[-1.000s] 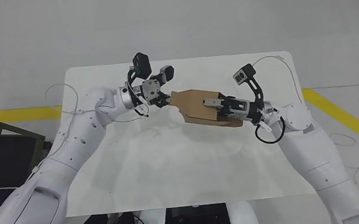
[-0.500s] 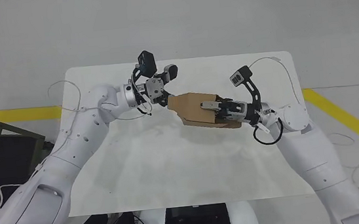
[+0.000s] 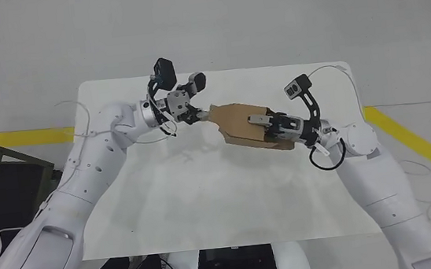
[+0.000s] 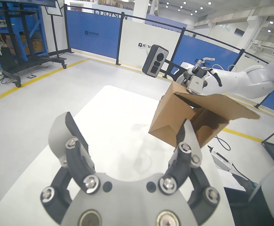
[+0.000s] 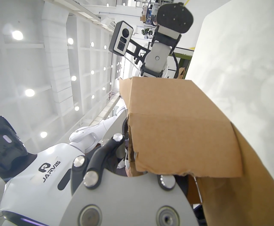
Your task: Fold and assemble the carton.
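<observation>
Hanging above the white surface (image 3: 207, 206), the brown carton (image 3: 238, 122) sits between the two arms, already opened into a box shape with its end flaps loose. The right pincer (image 3: 264, 121) is clamped on the carton's far end and carries its weight. The left pincer (image 4: 127, 119) is spread wide and grips nothing; one of its fingertips (image 4: 187, 126) is at the lower edge of the carton's open near end. A long upper flap (image 4: 216, 104) juts out over that opening. The step in hand looks like folding in the flaps at this end. The next move probably calls for the left pincer to push a flap inward while the right keeps the carton steady.
</observation>
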Robot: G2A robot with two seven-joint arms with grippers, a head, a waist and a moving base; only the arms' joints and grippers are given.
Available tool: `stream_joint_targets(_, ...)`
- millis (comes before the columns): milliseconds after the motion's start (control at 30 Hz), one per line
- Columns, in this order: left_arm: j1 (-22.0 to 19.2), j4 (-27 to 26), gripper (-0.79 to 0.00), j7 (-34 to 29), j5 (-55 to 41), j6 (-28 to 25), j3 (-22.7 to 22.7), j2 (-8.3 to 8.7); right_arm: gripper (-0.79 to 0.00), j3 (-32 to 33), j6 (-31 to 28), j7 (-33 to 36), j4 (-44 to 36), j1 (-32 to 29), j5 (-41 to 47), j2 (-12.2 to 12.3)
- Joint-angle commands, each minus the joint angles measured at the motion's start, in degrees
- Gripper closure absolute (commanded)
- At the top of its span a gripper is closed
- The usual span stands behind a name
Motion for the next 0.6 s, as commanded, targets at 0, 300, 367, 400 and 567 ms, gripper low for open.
stream_joint_targets(0, 0.9, -0.9, -0.785, 0.1, 0.3, 0.0, -1.0, 0.39, 0.0, 0.3, 0.0, -0.4, 0.1, -0.1, -0.1, 0.0)
stream_joint_targets(300, 5.2, -6.8, -0.785, 1.5, 1.1, 0.0, -6.1, 2.13, 0.0, 0.5, 0.5, -3.4, 0.8, 0.1, -3.5, 0.1)
stream_joint_targets(367, 6.1, -8.1, -0.785, 1.4, 1.1, 0.0, -7.5, 2.51, 0.0, 0.2, 0.8, -4.3, 1.5, 0.2, -4.5, 0.1)
stream_joint_targets(400, 6.5, -8.7, -0.785, 1.4, 1.0, 0.0, -8.1, 2.66, 0.0, 0.0, 0.9, -4.8, 1.8, 0.3, -5.0, 0.1)
stream_joint_targets(567, 7.9, -11.7, -0.785, -0.5, 0.8, 0.0, -9.7, 3.12, 0.0, -1.2, 1.5, -6.4, 2.3, 0.7, -7.1, -0.2)
